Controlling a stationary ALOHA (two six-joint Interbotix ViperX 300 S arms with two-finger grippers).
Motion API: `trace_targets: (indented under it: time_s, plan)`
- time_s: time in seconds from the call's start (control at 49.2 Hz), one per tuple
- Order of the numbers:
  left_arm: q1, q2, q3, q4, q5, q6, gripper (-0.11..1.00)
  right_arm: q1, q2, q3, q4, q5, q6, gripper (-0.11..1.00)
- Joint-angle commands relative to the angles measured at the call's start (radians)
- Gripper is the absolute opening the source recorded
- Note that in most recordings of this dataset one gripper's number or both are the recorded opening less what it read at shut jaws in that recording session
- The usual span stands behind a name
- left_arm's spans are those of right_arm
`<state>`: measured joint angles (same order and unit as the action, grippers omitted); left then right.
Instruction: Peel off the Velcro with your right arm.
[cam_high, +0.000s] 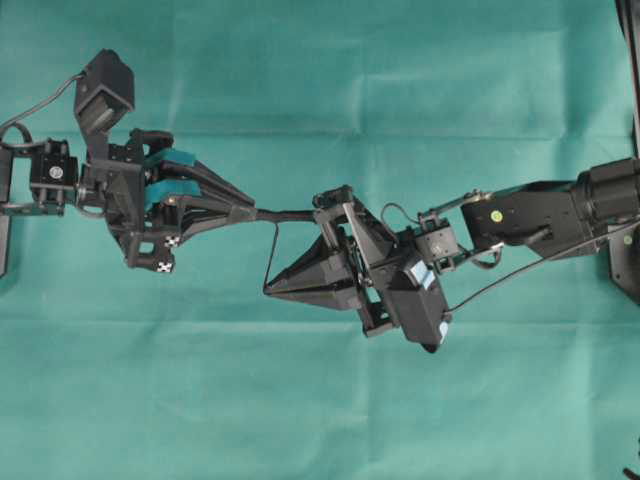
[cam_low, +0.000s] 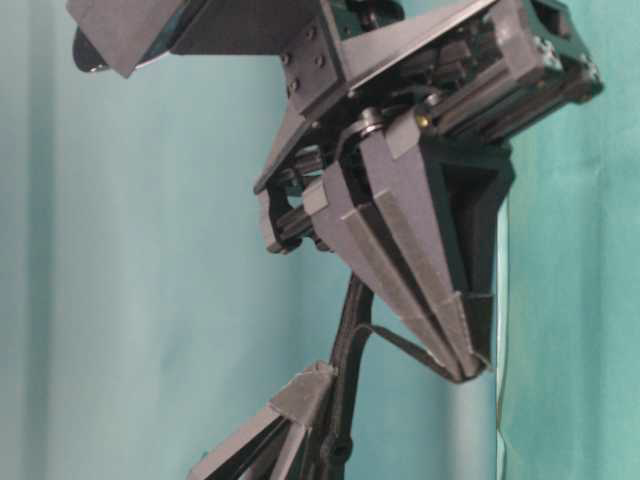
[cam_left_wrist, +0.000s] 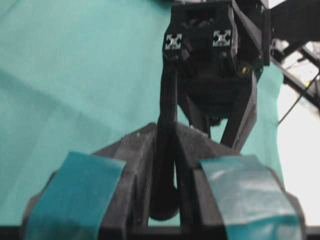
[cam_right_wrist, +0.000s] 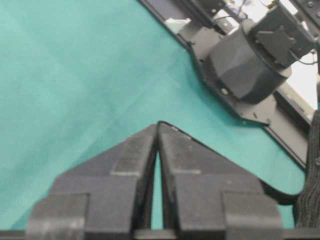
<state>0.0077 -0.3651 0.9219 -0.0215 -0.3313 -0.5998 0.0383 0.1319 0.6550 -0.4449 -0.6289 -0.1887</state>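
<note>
Above the teal-draped surface (cam_high: 320, 420), my left pincer (cam_high: 250, 211) is clamped on one end of the Velcro (cam_high: 285, 214), the black strap held in the air between my two arms. In my left wrist view the strap runs up from between the teal-padded fingers (cam_left_wrist: 75, 195), its rounded end sitting low in the gap between them.

My right pincer (cam_high: 268, 288) has its two plain grey fingers (cam_right_wrist: 132, 160) pressed together at the tips, pinching the free end of a thin layer (cam_high: 271, 255) of the Velcro. That layer stands away from the thicker strap, forming a narrow open loop between my two pincers; the overhead view shows it as a slim black line dropping from the strap to my right fingertips. In the table-level view the same thin strip (cam_low: 405, 348) stretches from the strap (cam_low: 350, 330) to my right pincer's tips (cam_low: 470, 372).

My right arm (cam_high: 540, 210) reaches in from the right edge, its yellow dot (cam_high: 495, 215) facing up.
</note>
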Motion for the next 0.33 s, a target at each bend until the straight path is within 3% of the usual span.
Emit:
trace_targets:
  time_s: [0.0,0.305]
  plan:
    - [0.005,-0.006,-0.014,-0.002,-0.012,0.002,0.10,0.005,-0.014,-0.021,-0.002,0.005,0.003,-0.10]
    - [0.006,-0.006,-0.011,-0.002,-0.012,0.002,0.10,0.003,-0.018,-0.020,-0.002,0.011,0.006,-0.10]
